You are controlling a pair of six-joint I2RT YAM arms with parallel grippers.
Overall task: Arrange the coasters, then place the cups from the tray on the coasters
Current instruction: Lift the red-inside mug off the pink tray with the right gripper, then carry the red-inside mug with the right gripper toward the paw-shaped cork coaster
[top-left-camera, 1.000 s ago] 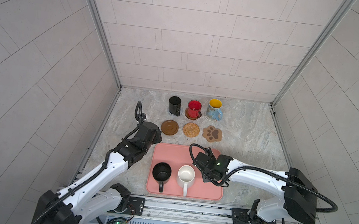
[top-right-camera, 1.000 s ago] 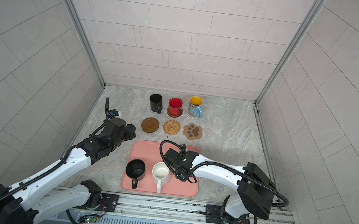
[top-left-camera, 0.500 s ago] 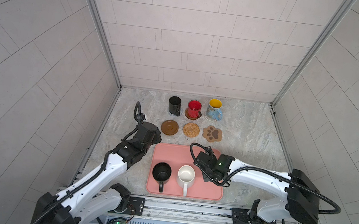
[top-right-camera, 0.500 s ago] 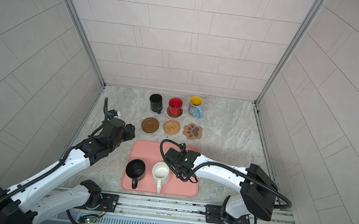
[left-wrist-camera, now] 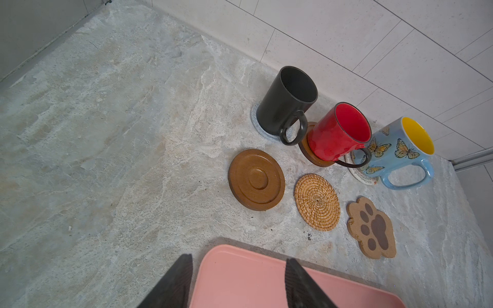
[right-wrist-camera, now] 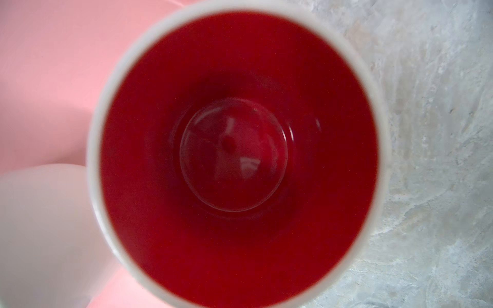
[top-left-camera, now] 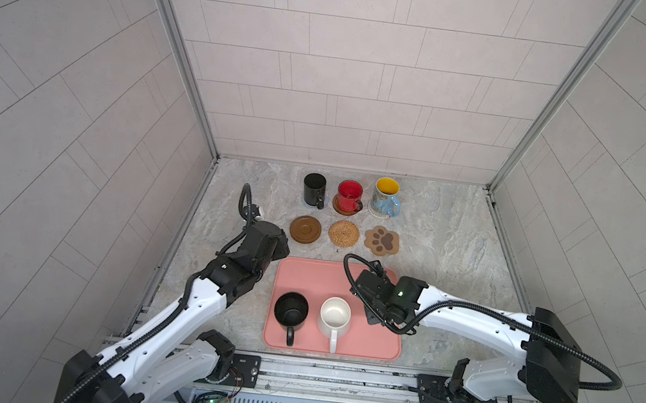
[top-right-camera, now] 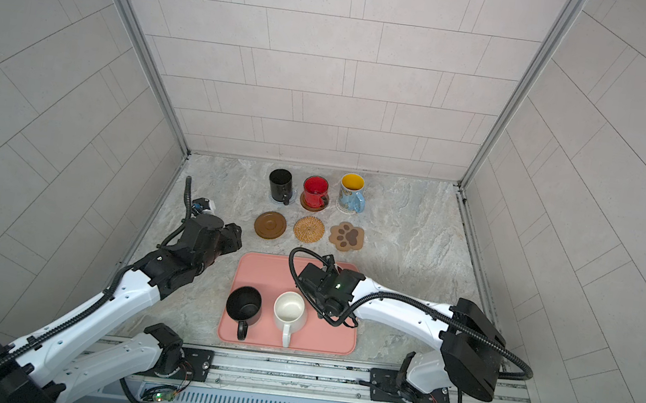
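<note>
- Pickup step, likely: white, red-lined mug (right-wrist-camera: pixel 234 149) from salmon-pink tray (top-left-camera: pixel 304 275); your right claw (top-left-camera: pixel 375 305) pressed together, grip unseen.
- Next: centre it on brown paw-shaped coaster (top-left-camera: pixel 382 240).
- Left claw (left-wrist-camera: pixel 238 258) spread, empty.

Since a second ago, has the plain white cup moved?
No. The white cup sits at the same spot on the pink tray, beside the black cup.
</note>
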